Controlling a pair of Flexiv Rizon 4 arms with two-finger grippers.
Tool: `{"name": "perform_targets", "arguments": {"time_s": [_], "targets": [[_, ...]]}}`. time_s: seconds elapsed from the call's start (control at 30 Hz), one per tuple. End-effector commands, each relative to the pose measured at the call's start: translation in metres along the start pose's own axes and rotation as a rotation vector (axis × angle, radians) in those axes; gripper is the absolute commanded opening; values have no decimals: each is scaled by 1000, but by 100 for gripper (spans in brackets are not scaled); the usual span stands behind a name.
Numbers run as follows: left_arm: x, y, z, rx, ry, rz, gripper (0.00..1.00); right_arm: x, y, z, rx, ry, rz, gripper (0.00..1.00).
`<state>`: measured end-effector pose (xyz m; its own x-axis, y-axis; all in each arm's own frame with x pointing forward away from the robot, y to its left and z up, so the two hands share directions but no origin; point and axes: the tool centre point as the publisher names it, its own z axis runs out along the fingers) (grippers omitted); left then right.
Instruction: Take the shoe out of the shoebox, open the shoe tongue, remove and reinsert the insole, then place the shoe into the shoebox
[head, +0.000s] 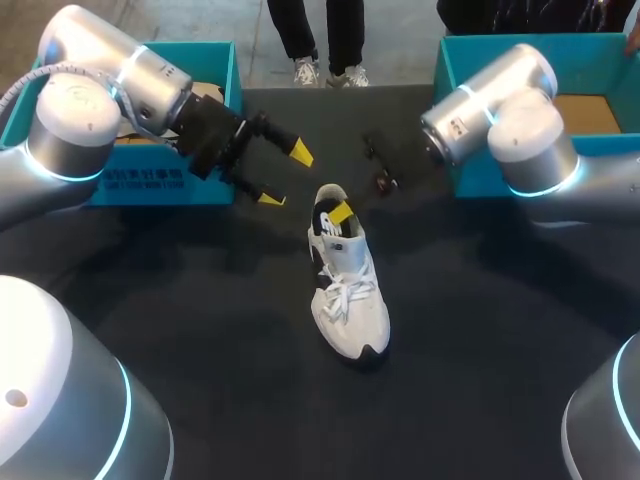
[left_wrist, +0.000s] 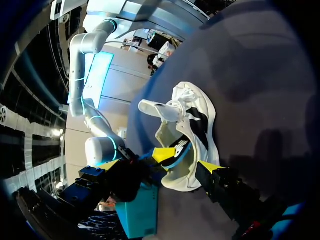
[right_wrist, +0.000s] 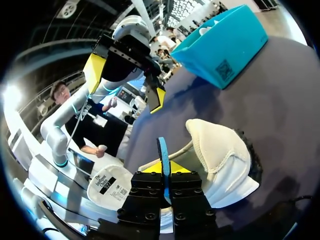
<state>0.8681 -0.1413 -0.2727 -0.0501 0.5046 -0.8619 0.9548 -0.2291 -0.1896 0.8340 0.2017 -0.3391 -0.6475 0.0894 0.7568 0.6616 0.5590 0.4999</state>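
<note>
Here the shoe (head: 348, 290) lies laces-up in the middle of the bench (head: 180, 300), out of its box. At its heel opening the right tool (right_wrist: 164, 170) is clenched on the edge of the blue insole (right_wrist: 163, 150). I'd ease it down and forward into the shoe, slowly, so the shoe doesn't slide with it. The left tool (head: 285, 175) hangs released just beyond the heel and could pin the collar. Farthest, the teal shoebox (head: 150, 185) stands at the bench's edge

A dark grey cloth covers the table (head: 200, 300), lying flat, with soft shadows across its middle.
</note>
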Motion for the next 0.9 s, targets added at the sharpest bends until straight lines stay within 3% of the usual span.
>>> {"name": "perform_targets", "arguments": {"time_s": [0.03, 0.23, 0.33, 0.43, 0.9], "targets": [[0, 0, 2, 0, 0, 1, 100, 5, -5, 3, -1, -7, 7, 0], [0, 1, 3, 2, -1, 3, 100, 6, -4, 3, 4, -12, 7, 0], [0, 1, 3, 1, -1, 3, 100, 6, -1, 1, 4, -17, 0, 25], [0, 1, 2, -1, -2, 1, 100, 6, 1, 0, 6, -21, -5, 34], [1, 1, 3, 1, -12, -1, 100, 13, 11, -8, 12, -50, -28, 35]]}}
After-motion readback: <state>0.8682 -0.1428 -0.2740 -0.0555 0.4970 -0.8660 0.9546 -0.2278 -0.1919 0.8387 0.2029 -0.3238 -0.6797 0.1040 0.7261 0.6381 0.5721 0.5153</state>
